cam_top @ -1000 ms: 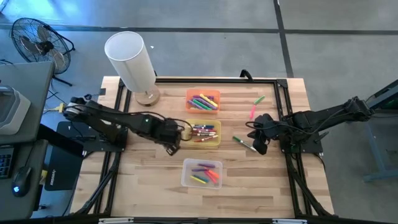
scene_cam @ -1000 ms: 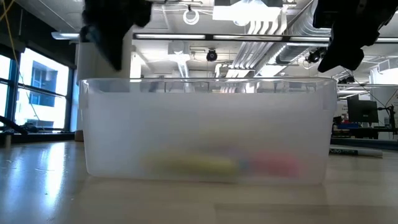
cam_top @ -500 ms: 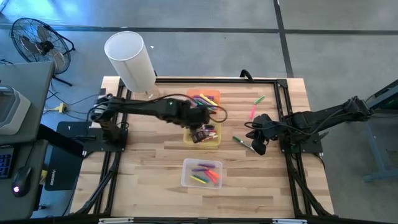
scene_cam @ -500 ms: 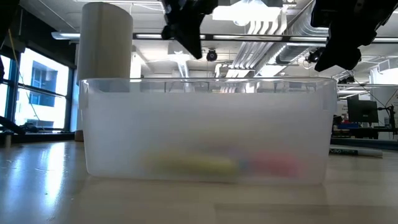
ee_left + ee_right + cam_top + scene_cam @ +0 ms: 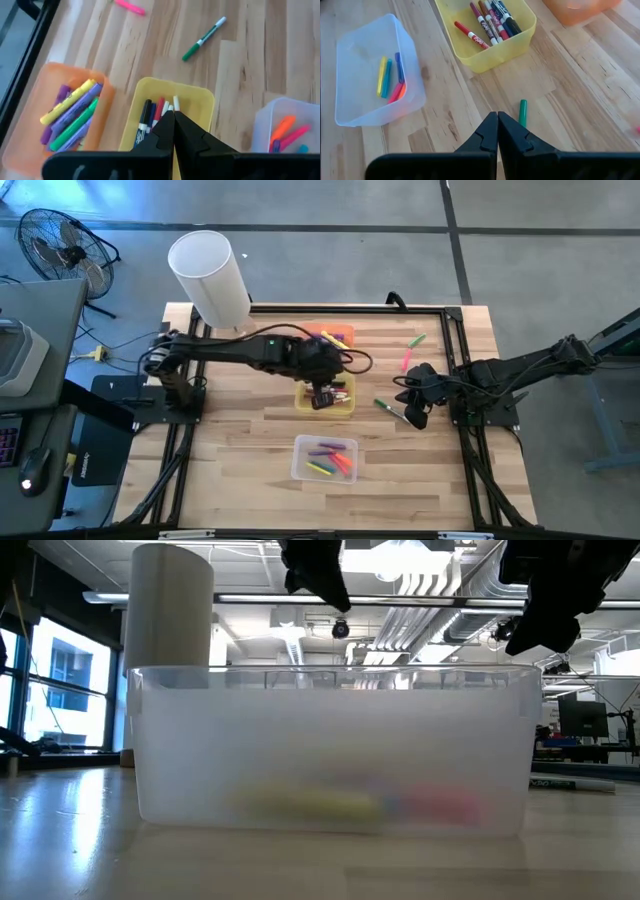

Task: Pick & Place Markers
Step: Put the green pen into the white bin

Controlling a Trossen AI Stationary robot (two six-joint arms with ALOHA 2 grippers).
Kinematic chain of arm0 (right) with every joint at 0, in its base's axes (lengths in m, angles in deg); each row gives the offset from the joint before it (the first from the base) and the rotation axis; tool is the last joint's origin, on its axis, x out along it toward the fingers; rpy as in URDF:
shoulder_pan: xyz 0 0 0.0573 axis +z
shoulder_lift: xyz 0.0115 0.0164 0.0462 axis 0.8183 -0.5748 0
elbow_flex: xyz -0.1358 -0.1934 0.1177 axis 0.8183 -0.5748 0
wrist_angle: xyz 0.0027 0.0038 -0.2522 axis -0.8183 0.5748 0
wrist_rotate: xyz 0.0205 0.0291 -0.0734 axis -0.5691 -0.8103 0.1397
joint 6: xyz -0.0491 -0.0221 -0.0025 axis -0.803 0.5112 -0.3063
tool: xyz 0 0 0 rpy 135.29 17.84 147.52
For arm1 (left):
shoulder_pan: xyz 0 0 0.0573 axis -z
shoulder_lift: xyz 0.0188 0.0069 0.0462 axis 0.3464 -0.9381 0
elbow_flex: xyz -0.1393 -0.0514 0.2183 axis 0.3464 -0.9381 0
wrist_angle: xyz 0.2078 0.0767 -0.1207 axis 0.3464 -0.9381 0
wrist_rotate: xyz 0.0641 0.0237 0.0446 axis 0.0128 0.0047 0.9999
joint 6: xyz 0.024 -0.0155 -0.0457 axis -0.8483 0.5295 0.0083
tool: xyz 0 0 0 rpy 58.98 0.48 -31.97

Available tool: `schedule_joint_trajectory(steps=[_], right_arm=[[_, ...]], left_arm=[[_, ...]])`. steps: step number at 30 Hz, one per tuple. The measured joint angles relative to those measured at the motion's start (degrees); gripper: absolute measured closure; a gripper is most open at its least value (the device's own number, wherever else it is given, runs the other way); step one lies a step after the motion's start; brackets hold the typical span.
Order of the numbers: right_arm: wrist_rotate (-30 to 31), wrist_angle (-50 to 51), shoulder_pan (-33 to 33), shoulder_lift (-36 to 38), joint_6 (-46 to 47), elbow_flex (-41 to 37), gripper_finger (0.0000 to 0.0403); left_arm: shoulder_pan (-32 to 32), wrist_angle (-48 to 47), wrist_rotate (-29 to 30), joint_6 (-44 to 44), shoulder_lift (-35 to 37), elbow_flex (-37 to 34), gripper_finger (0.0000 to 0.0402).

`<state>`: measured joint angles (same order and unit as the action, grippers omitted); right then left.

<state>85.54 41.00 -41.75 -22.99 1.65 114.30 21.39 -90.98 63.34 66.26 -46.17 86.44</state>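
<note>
nearest the front edge of the surface point(image 5: 230, 480) sits the clear bin point(image 5: 326, 459), already carrying purple, yellow and orange markers point(image 5: 332, 461), so it reads as one sorting destination. behind it the yellow bin point(image 5: 344, 407) holds dark and red pens, and the left gripper point(image 5: 322, 393) hangs right over it with its fingers pressed together and nothing between them; this looks like a pause after a drop, or a check before reaching on. beyond that, the orange bin point(image 5: 343, 333) keeps purple, green and yellow markers. to the right, a green marker point(image 5: 386, 407) lies loose just beside the right gripper point(image 5: 417, 412), which hovers low with fingers pressed together and empty, probably lined up for that pen. farther back, a pink marker point(image 5: 407, 360) and another green one point(image 5: 417, 339) lie unsorted. a white cylinder point(image 5: 208, 275) stands at the far left corner.

a second ago the left gripper was left of the yellow bin; it has since swung across and settled above it, while the right arm has stayed put.
</note>
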Motion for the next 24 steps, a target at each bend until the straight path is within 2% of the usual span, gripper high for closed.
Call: schedule_joint_trajectory(steps=[3, 6, 13, 18, 20, 24], right_arm=[[0.0, 0.0, 0.0, 0.0, 0.0, 0.0, 0.0403], [0.0, -0.1, 0.0, 0.0, 0.1, 0.0, 0.0403], [0.0, -0.1, 0.0, 0.0, -0.5, 0.0, 0.0403], [0.0, -0.8, 0.0, 0.0, -4.3, 0.0, 0.0403], [0.0, -1.3, 0.0, 0.0, -3.6, 0.0, 0.0403], [0.3, -2.1, 0.0, 0.1, -2.7, 0.0, 0.0403]], left_arm=[[0.0, 3.3, -0.9, -0.4, 3.8, -6.6, 0.0401], [0.0, 9.9, -3.0, -0.3, 9.1, -16.5, 0.0401], [0.0, 33.5, -7.3, 1.4, 25.7, -43.5, 0.0401], [0.0, 47.4, -12.8, -3.5, 38.2, -61.5, 0.0401], [0.0, 52.3, -13.3, -5.1, 42.3, -66.6, 0.0401], [-0.5, 56.0, -12.2, -4.8, 50.9, -75.3, 0.0402]])
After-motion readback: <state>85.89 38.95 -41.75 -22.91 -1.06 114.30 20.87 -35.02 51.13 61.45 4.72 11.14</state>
